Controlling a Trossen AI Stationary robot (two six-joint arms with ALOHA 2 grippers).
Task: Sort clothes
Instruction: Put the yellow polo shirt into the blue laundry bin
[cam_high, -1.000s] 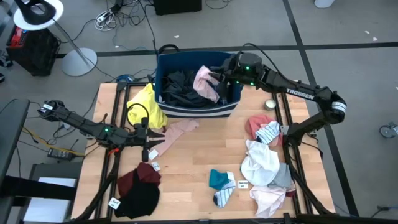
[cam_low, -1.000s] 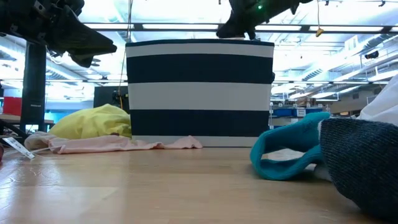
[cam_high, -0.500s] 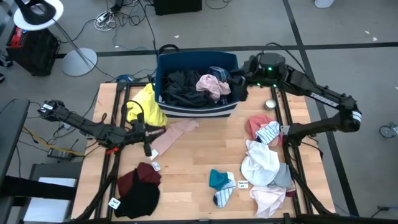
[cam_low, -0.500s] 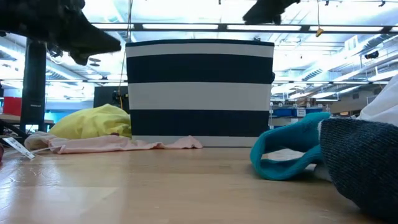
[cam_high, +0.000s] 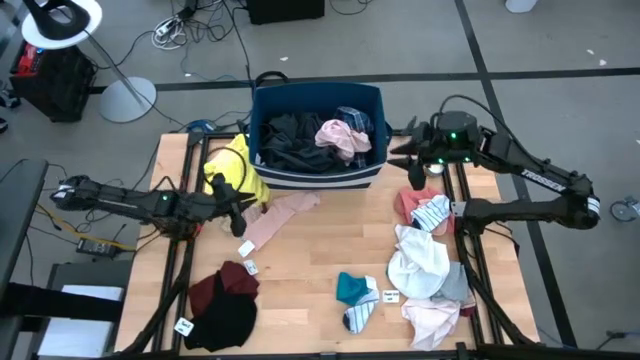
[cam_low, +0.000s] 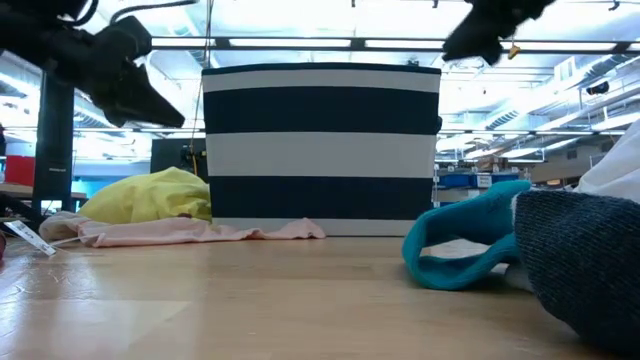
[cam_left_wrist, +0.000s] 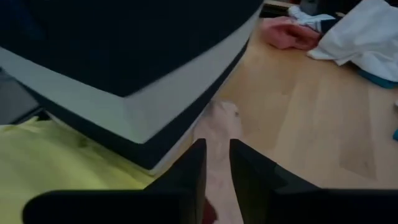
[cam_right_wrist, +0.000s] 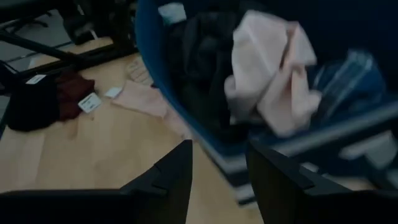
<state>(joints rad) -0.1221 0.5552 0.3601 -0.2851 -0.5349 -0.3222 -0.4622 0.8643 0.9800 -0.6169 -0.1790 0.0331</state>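
Right gripper (cam_high: 408, 160) hangs just right of the bin (cam_high: 318, 176), at its near-right corner, fingers (cam_right_wrist: 168, 180) spread, nothing between them. In the bin: dark clothes (cam_high: 290, 140), a pink garment (cam_high: 342, 138) on top, blue plaid (cam_high: 356, 118) at the far right.

Left gripper (cam_high: 238, 208) is above the desk (cam_high: 310, 260) at the left, over the near end of the pink piece (cam_high: 278, 216) lying just in front of the bin. Its fingers (cam_left_wrist: 186, 171) stand narrowly apart, gripping nothing I can see.

Yellow garment (cam_high: 234, 174) sits left of the bin, touching it. Maroon and black heap (cam_high: 224, 302) near left. Teal sock (cam_high: 352, 288) and striped sock (cam_high: 360, 314) near centre. White, grey and pink pile (cam_high: 428, 266) on the right, red piece (cam_high: 412, 200) with a striped sock (cam_high: 432, 212) on it at its far end.
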